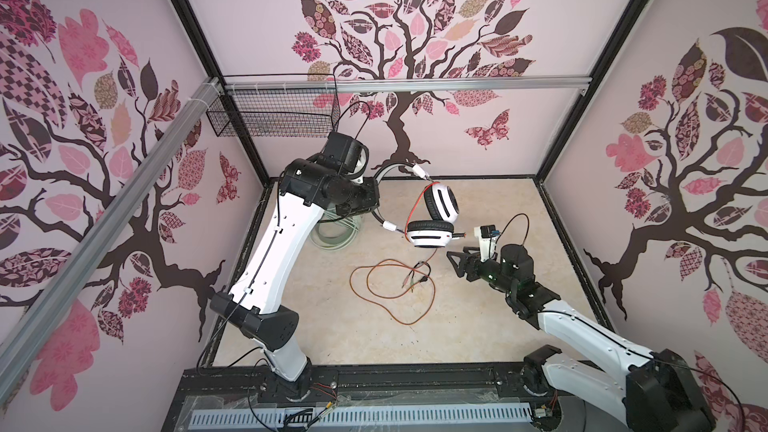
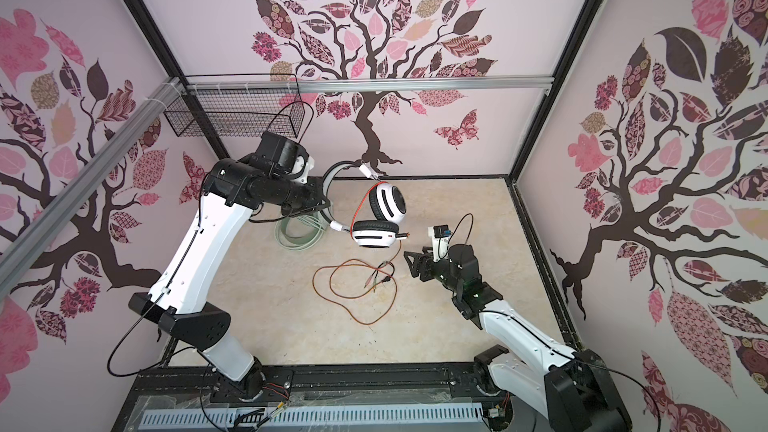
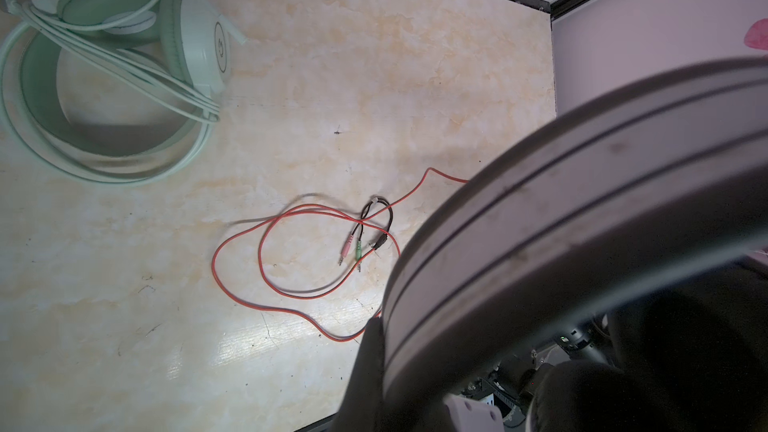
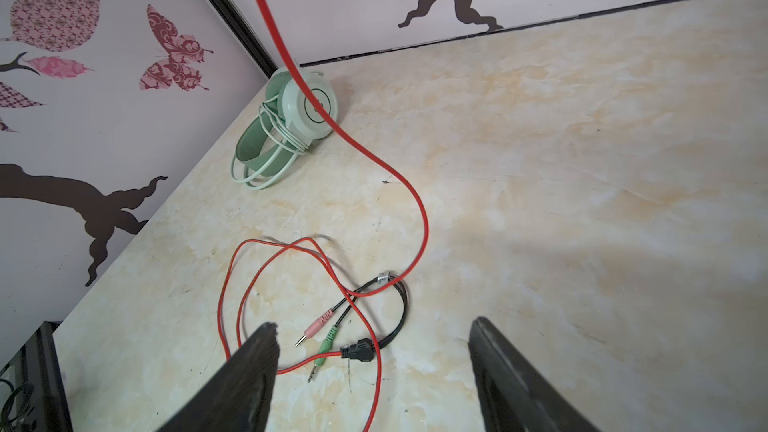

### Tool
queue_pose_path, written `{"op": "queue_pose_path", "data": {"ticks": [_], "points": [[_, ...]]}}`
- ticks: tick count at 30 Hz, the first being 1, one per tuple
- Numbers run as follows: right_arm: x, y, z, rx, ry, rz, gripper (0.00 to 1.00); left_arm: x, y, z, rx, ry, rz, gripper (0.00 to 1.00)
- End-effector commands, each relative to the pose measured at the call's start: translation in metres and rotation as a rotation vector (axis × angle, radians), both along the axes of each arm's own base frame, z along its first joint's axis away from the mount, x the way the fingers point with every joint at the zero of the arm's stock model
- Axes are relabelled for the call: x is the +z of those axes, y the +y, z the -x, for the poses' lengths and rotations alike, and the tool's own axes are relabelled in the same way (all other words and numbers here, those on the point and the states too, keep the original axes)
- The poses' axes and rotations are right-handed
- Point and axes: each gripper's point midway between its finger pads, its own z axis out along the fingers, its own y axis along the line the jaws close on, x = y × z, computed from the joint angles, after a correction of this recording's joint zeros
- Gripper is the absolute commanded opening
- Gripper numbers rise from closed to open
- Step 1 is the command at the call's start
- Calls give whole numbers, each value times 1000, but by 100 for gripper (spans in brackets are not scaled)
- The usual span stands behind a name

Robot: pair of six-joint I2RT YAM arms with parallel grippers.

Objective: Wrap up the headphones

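Up over the back of the bench [image 1: 498, 317], the white-and-black headphones [image 1: 442, 203] hang in the air. The left hand [image 1: 371, 201] is clamped tight on their thin band [image 3: 582, 201], which looks big, v. close & blurry in the left wrist view. The two cups sit close together to the right of that hand, off the bench. Their orange-red cord [image 1: 392, 288] drops down from the cups & lies in loose loops on the bench, w/ small pink & green plugs [image 4: 320, 328] at its end. The right hand [image 4: 374, 371] hangs over the bench near those plugs, fingers wide apart, w/ nothing in it. In both top views it is just beside the lower cup [image 1: 430, 236], not touching it. The mint-green headphones [image 3: 199, 47] lie on the bench at the back left, partly hidden under the left arm [image 1: 282, 251] in both top views, well apart from the right hand. Their pale cord [image 3: 124, 56] is looped round the band & cups.
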Motion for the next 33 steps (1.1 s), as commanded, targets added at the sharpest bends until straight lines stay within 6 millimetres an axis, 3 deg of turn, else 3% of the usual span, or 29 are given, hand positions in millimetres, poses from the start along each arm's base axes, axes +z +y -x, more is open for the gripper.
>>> {"op": "queue_pose_path", "data": {"ticks": [1, 6, 12, 19, 24, 29, 33], "points": [[-16, 7, -3, 10, 68, -38, 75, 29, -8, -5, -5, -66, 80, 0], [-35, 32, -18, 96, 120, -93, 73, 34, -13, -9, -17, -73, 103, 0], [-40, 45, -61, 73, 116, -149, 65, 38, -14, -9, -19, -80, 118, 0], [-62, 51, -95, 13, 166, -205, 41, 42, -12, -7, -18, -89, 122, 0], [-70, 50, -99, -32, 196, -271, 35, 44, -12, -7, -21, -93, 129, 0], [-72, 53, -89, -38, 204, -403, 35, 44, -14, -8, -25, -91, 137, 0], [-80, 69, -81, -10, 222, -477, 32, 44, -15, -8, -30, -87, 141, 0]]}}
